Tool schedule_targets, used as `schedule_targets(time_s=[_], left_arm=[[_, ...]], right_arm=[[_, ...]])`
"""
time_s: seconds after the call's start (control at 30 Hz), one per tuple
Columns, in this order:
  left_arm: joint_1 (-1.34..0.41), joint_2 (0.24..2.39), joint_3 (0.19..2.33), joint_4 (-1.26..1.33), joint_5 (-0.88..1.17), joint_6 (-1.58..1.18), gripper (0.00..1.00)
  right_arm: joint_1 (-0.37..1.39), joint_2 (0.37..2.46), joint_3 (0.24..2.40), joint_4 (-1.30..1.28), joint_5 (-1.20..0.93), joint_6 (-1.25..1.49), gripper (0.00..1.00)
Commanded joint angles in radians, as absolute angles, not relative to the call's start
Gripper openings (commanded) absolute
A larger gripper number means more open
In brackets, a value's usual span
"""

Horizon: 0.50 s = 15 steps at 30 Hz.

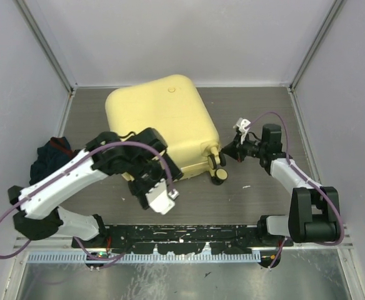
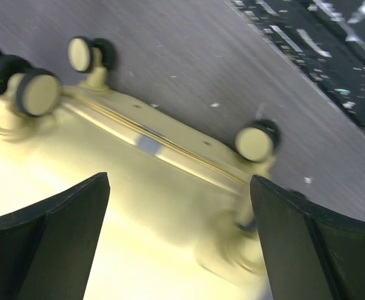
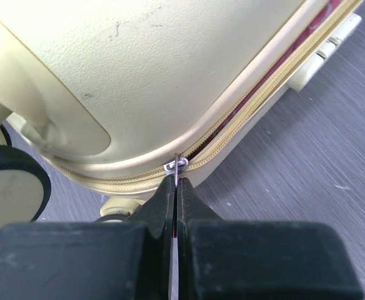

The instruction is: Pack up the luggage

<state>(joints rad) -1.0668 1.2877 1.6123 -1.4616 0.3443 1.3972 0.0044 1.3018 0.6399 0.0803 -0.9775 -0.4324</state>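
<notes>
The luggage (image 1: 160,122), a pale yellow hard-shell suitcase, lies flat in the middle of the table with its lid down and its black wheels (image 1: 219,170) toward the near right. My left gripper (image 1: 146,180) hovers open over its near edge; in the left wrist view the open gripper (image 2: 179,182) frames the shell (image 2: 139,206) and touches nothing. My right gripper (image 1: 230,152) is at the near right corner. In the right wrist view it (image 3: 175,182) is shut on the metal zipper pull (image 3: 176,165). The zipper (image 3: 257,106) gapes open beyond the pull.
A heap of dark clothes (image 1: 50,159) lies on the table to the left of the suitcase, partly under my left arm. A small white scrap (image 1: 246,186) lies near the wheels. A black rail (image 1: 182,234) runs along the near edge. Walls enclose the table.
</notes>
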Motion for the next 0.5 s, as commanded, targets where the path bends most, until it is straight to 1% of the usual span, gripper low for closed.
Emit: schedule_targets(time_s=[0.0, 0.1, 0.27, 0.37, 0.47], left_arm=[[-1.068, 1.433, 1.721, -1.286, 0.292, 1.369, 0.93], [-1.068, 1.487, 1.753, -1.225, 0.278, 1.414, 0.95], [-1.068, 1.564, 1.776, -1.199, 0.273, 1.534, 0.95], [-1.068, 1.59, 1.768, -1.199, 0.253, 1.625, 0.95], [-1.068, 1.607, 1.762, -1.233, 0.253, 1.715, 0.93]], right_arm=[[0.141, 1.231, 0.633, 0.281, -1.066, -0.286, 0.01], [0.195, 1.208, 0.607, 0.333, -1.041, -0.21, 0.01], [0.268, 1.19, 0.576, 0.386, -0.988, -0.137, 0.01], [0.278, 1.196, 0.567, 0.414, -0.971, -0.108, 0.01], [0.279, 1.199, 0.566, 0.426, -0.961, -0.099, 0.01]])
